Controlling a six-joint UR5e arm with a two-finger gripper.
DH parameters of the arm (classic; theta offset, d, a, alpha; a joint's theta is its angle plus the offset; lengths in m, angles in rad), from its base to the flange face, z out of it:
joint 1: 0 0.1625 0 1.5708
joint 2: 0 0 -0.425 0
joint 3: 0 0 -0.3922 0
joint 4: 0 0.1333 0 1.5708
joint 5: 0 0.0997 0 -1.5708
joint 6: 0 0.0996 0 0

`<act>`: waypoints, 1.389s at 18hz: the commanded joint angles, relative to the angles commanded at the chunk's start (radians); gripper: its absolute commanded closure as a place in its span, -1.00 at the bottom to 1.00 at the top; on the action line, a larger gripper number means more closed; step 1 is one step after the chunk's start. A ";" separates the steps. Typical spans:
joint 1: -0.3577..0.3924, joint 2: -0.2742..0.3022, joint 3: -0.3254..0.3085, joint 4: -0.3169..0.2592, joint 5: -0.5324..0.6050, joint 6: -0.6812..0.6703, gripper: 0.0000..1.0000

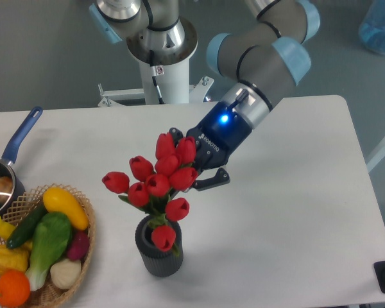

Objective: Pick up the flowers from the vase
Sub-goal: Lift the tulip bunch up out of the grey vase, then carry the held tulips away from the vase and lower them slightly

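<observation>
gripper (187, 168): its fingers reach into the right side of the bunch and pinch the flowers; one dark finger (213, 181) shows to the right of the blooms
flowers (157, 183): red tulips, held above the vase, with the lowest bloom hanging at its mouth and green stems running down into it
vase (158, 256): dark ribbed cylinder, upright near the front of the table (295, 212)
basket (82, 253): front left, holding toy vegetables
saucepan (13, 154): far left, blue handle
</observation>
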 joint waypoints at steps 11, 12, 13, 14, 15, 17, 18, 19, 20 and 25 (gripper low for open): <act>0.195 0.025 0.052 -0.005 -0.066 -0.062 1.00; 0.210 0.022 0.055 -0.003 -0.062 -0.058 1.00; 0.227 0.017 0.064 -0.005 -0.052 -0.055 1.00; 0.238 0.011 0.077 -0.006 -0.025 -0.052 1.00; 0.241 0.008 0.080 -0.005 0.030 -0.042 1.00; 0.249 0.008 0.080 -0.005 0.156 -0.006 1.00; 0.246 0.006 0.078 -0.008 0.197 0.009 1.00; 0.244 0.003 0.078 -0.009 0.236 0.018 1.00; 0.244 -0.008 0.074 -0.009 0.282 0.043 1.00; 0.226 -0.043 0.055 -0.017 0.522 0.173 1.00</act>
